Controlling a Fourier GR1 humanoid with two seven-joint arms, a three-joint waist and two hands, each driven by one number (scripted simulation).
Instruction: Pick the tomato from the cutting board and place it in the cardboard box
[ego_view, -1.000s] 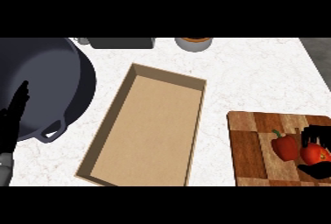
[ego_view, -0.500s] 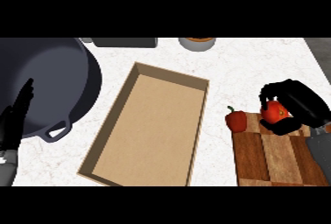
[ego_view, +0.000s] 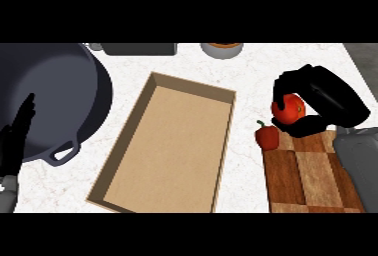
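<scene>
My right hand (ego_view: 325, 100) is shut on the red tomato (ego_view: 289, 108), holding it above the far end of the wooden cutting board (ego_view: 310, 175), right of the box. The open cardboard box (ego_view: 170, 145) lies in the middle of the counter, long and shallow, with nothing inside. A red bell pepper (ego_view: 268, 136) sits at the board's far left corner, just below the held tomato. My left hand (ego_view: 16, 140) rests open at the left edge, fingers up, over the pan's rim.
A large dark pan (ego_view: 44, 100) with a side handle fills the left of the counter beside the box. A grey object (ego_view: 140, 48) and a small bowl (ego_view: 222, 49) stand along the back edge. White marble counter shows between box and board.
My right hand has lifted the tomato off the board and carried it up and left toward the box. The view has barely shifted. The left hand stays still.
</scene>
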